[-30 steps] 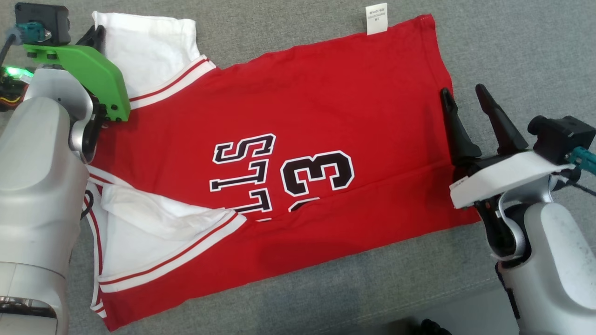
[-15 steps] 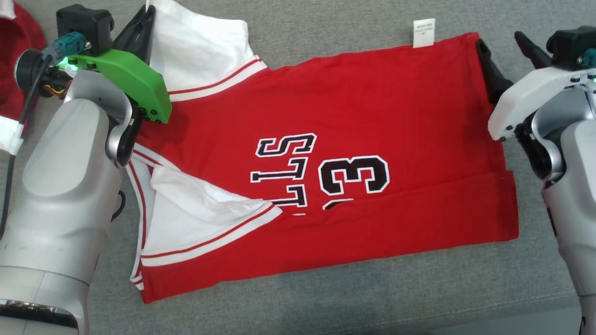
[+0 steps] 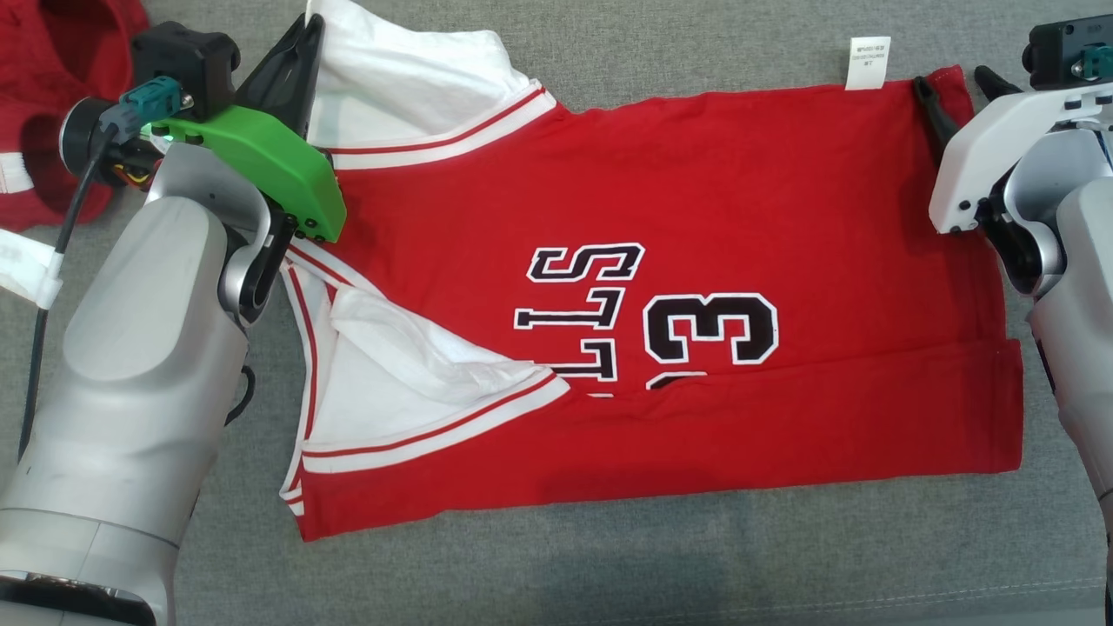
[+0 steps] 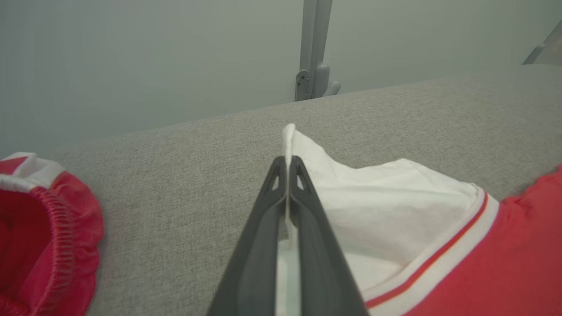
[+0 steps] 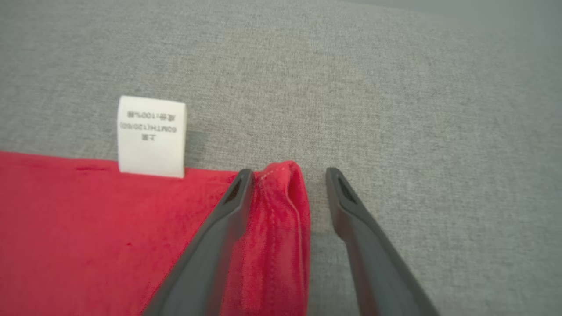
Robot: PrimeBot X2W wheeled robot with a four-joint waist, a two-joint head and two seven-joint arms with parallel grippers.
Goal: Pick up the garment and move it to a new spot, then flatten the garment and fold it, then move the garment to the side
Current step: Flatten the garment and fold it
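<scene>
so the red-and-white basketball jersey (image 3: pixel 696 217) lies long-ways between both hands on the grey fabric surface (image 3: pixel 609 565), left hand (image 4: pixel 288 164) clenched on its white end, right hand (image 5: pixel 286 174) spread around the red hem corner, not pinched yet

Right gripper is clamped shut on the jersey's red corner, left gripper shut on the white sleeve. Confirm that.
Wrong on the right gripper: the right wrist view shows it open, straddling the red corner of the jersey. The left gripper is shut on the white sleeve.
</scene>
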